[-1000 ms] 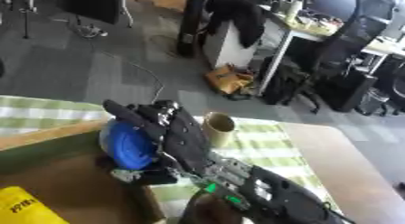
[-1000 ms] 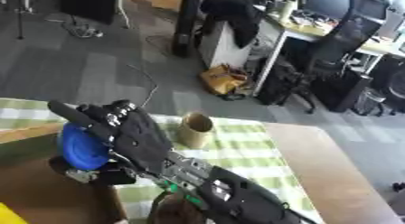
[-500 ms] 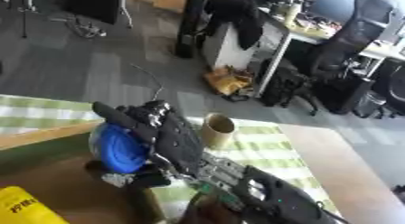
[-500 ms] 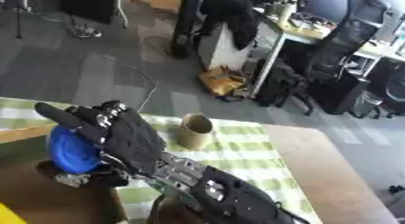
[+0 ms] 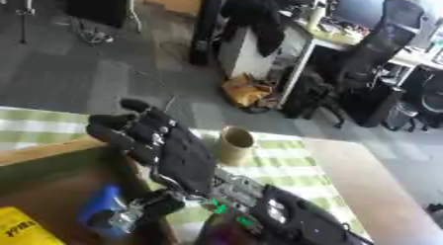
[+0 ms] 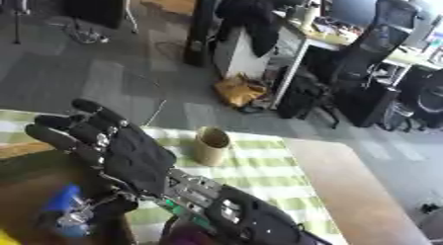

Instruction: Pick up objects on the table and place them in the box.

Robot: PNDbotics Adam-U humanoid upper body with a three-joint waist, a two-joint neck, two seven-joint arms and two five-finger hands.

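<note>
Hovering right robot hand [image 5: 173, 152], fingers spread wide, over box [image 5: 52, 162]; blue object [image 5: 102, 209] inside; tan cup [image 5: 234, 144] awaiting pickup

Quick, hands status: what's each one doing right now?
Right hand: open, fingers spread above the box, holding nothing.
Left hand: not in view.

Grey carpet floor [image 5: 78, 71], black office chairs [image 5: 380, 46], white desk [image 5: 346, 41], brown bag [image 5: 245, 89]
</note>
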